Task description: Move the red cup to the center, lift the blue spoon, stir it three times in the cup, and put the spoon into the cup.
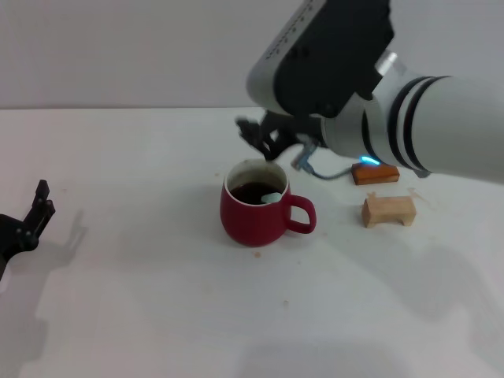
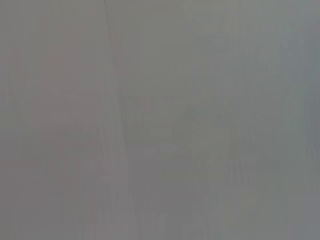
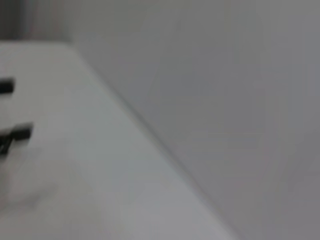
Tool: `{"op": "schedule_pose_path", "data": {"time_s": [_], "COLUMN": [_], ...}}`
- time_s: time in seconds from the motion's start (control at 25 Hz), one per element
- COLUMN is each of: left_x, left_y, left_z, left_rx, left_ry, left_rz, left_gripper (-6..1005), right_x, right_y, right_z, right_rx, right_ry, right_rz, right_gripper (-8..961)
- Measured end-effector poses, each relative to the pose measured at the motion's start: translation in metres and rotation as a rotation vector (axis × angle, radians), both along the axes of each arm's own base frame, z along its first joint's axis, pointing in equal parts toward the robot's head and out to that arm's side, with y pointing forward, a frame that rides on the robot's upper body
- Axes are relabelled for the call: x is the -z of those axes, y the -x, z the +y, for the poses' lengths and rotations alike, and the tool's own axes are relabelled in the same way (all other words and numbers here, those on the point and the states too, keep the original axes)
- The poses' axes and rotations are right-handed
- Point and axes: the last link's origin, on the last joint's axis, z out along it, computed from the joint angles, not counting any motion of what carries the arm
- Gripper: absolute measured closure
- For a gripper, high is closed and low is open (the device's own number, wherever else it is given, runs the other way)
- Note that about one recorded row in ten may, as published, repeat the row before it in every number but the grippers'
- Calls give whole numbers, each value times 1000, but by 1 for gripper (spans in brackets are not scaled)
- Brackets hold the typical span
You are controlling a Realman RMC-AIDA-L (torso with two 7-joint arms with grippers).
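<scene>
The red cup stands near the middle of the white table, handle pointing right, with dark liquid inside. A pale light-blue bit of the blue spoon shows in the liquid by the handle side of the rim; the rest of the spoon is hidden. My right gripper hangs just behind and above the cup, fingers apart and holding nothing. My left gripper is parked at the table's left edge, open and empty. The left wrist view shows only a blank grey surface.
An orange-brown block lies right of the cup, partly under my right arm. A pale wooden block sits in front of it. The right wrist view shows the table edge and the wall.
</scene>
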Motion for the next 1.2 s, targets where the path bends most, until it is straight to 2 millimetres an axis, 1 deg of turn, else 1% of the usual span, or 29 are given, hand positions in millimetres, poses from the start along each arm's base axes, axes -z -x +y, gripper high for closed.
{"op": "schedule_pose_path", "data": {"time_s": [0.04,0.08,0.12,0.16,0.24,0.28,0.36,0.4,0.44,0.48,0.52,0.6,0.64,0.68,0.72,0.8,0.84,0.88,1.0,1.04,1.12,1.2], "left_x": [0,0,-1,-2,-2,-2,-4,-7,-8,-9,-11,-14,-16,-17,-19,-21,-22,-23,-26,-28,-30,-32], "left_y": [0,0,0,1,1,1,3,6,8,9,10,13,13,14,14,15,15,15,18,20,21,23], "left_z": [0,0,0,-1,-2,-2,-3,-6,-7,-7,-8,-8,-9,-9,-10,-11,-12,-12,-12,-12,-12,-12], "left_rx": [1,1,0,-3,-5,-5,-15,-31,-37,-42,-47,-55,-58,-59,-59,-58,-57,-56,-62,-70,-75,-81], "left_ry": [-4,-4,-6,-14,-16,-16,-25,-40,-46,-53,-58,-73,-81,-90,-100,-113,-118,-122,-130,-140,-146,-159], "left_rz": [-3,-3,-4,-6,-6,-6,-12,-30,-41,-52,-59,-67,-69,-70,-71,-80,-92,-106,-145,-154,-156,-157], "left_gripper": [144,144,144,144,144,144,144,144,144,144,144,144,144,144,144,144,144,144,144,144,144,144], "right_x": [-3,-3,-5,-10,-14,-14,-17,-21,-24,-24,-25,-27,-27,-27,-27,-29,-30,-30,-33,-34,-34,-34], "right_y": [-3,-3,-6,-14,-37,-37,-61,-82,-93,-93,-104,-126,-152,-152,-164,-181,-197,-197,-212,-219,-222,-232], "right_z": [1,1,2,2,-4,-4,-16,-30,-37,-37,-43,-49,-53,-53,-55,-61,-70,-70,-80,-83,-83,-86], "right_rx": [-66,-66,-103,-165,-218,-218,-272,-324,-340,-340,-345,-313,-246,-246,-219,-193,-188,-188,-192,-166,-152,-117], "right_ry": [-68,-68,-109,-190,-305,-305,-412,-509,-554,-554,-591,-649,-701,-701,-725,-768,-811,-811,-863,-888,-894,-905], "right_rz": [75,75,127,239,367,367,464,542,574,574,598,639,664,664,668,672,666,666,665,669,667,647], "right_gripper": [602,602,602,602,602,603,604,604,604,603,603,602,602,565,527,452,415,385,297,267,208,208]}}
